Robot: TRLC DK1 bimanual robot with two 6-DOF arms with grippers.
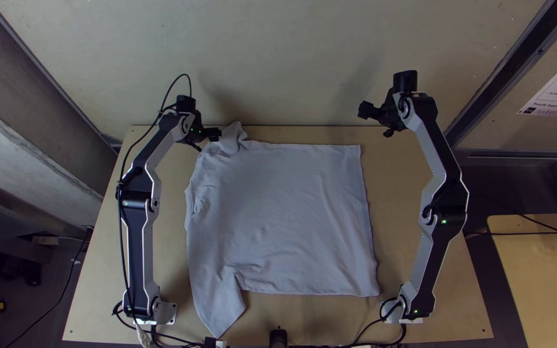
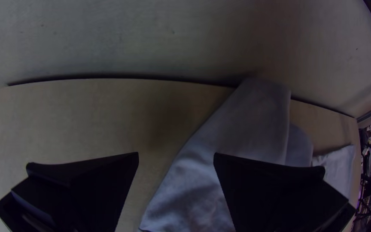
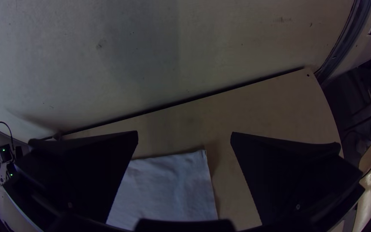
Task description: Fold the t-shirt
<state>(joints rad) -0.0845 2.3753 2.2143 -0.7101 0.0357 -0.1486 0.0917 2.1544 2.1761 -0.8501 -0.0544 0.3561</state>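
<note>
Open lane: surface [image 1: 391, 193] between shirt [image 1: 285, 212] and right arm [image 1: 443, 206]; narrower lane beside left arm [image 1: 139, 238]. Obstructions: wall [image 1: 291, 64] beyond far edge; left tool [image 1: 207, 140] at shirt's far-left corner.

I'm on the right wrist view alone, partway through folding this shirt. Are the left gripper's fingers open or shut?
Observer: Open. In the left wrist view, the left gripper has its fingers well apart.

Operator: Good. How is the far sleeve lying?

Observer: From the top view, the far sleeve is crumpled at the far edge of the table.

Operator: And the near sleeve?

Observer: The near sleeve lies spread out, pointing toward the table's near edge.
</note>
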